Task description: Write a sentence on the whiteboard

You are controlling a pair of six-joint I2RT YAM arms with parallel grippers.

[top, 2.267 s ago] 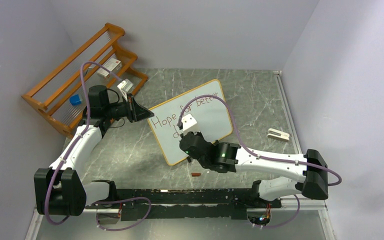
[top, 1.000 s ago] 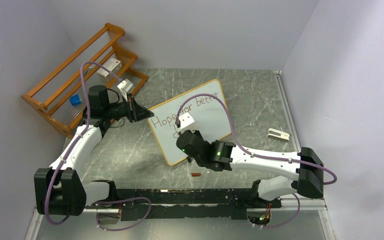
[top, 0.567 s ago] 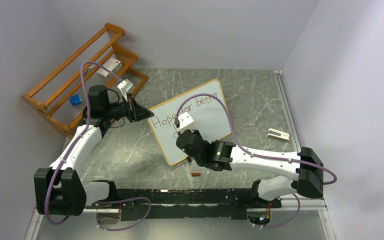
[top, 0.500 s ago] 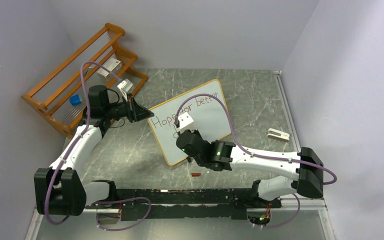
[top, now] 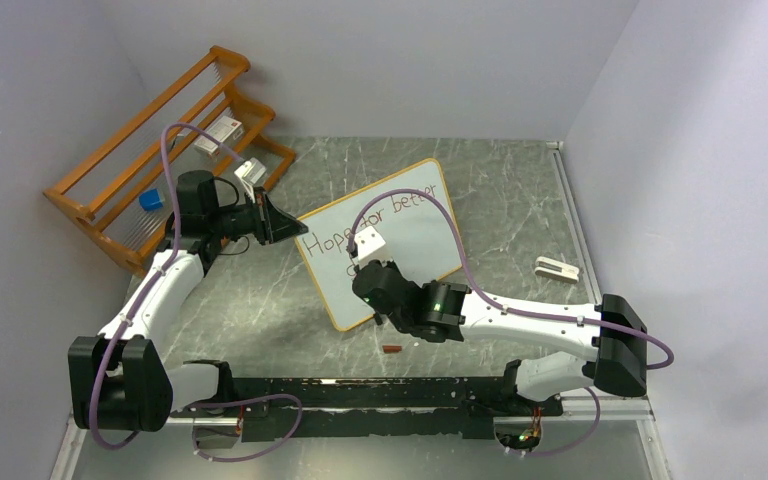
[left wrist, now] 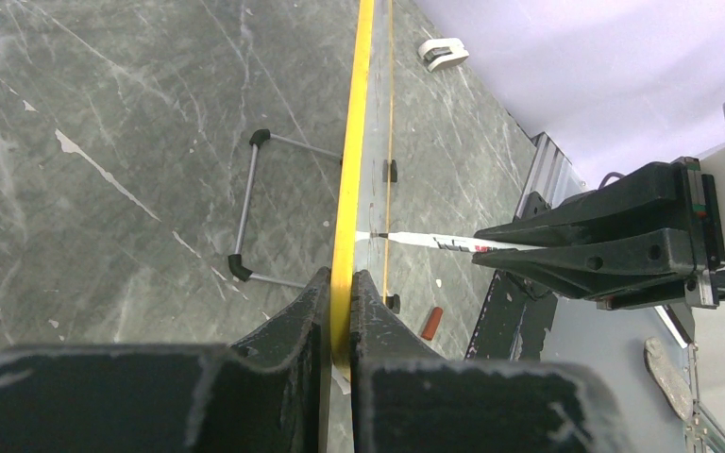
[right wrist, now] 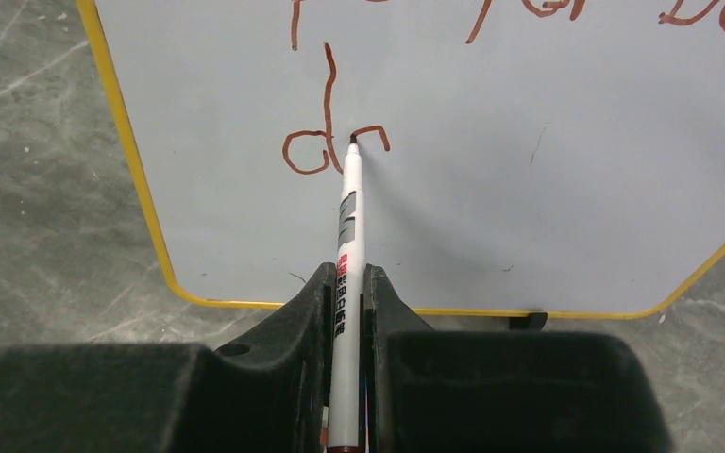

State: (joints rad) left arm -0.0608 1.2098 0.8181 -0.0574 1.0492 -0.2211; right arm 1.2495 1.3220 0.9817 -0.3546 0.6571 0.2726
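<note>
The right gripper (right wrist: pixel 347 274) pinches a marker (right wrist: pixel 350 208), its label unreadable, with the tip touching the whiteboard (right wrist: pixel 529 189) beside a brown "d". The left gripper (left wrist: pixel 340 280) clamps the board's yellow-rimmed left edge. The board stands mid-table. The sentence (top: pixel 322 243) reads "Hope for better"; the right arm's cable partly covers "for".

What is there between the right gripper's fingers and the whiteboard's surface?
A white marker: the right gripper holds it, and its tip touches the whiteboard beside the "d". The right wrist view shows it.
</note>
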